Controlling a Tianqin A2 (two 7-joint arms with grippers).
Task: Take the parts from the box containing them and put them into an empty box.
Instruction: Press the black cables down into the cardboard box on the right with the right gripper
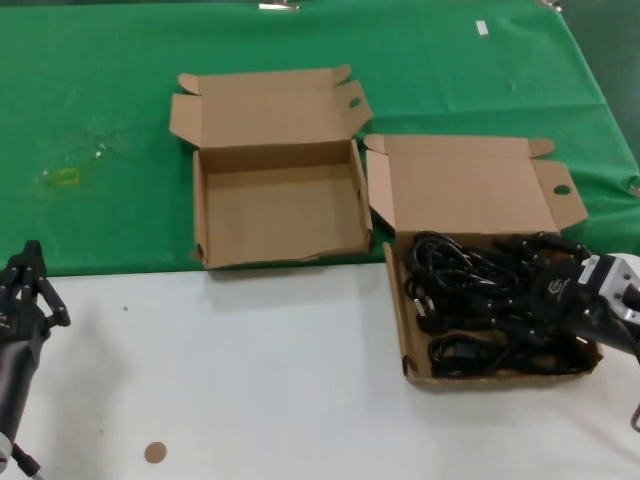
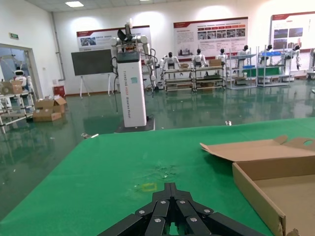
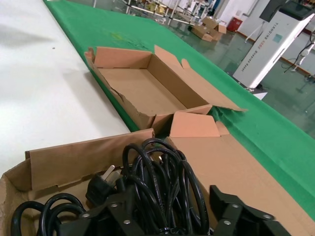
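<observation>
An empty cardboard box (image 1: 280, 210) stands open at the middle on the green cloth. To its right a second open box (image 1: 394, 300) holds a tangle of black power cables (image 1: 470, 290). My right gripper (image 1: 545, 300) is down inside this box. In the right wrist view it (image 3: 170, 201) is open, its fingers (image 3: 118, 209) spread on either side of a coiled cable bundle (image 3: 162, 172). The empty box (image 3: 142, 86) lies beyond it. My left gripper (image 1: 25, 270) is parked at the lower left over the white table, shut and empty (image 2: 171, 189).
The green cloth (image 1: 100, 100) covers the far half of the table and the white surface (image 1: 250, 370) the near half. A small brown disc (image 1: 154, 452) lies near the front edge. A yellowish mark (image 1: 62, 178) sits on the cloth at the far left.
</observation>
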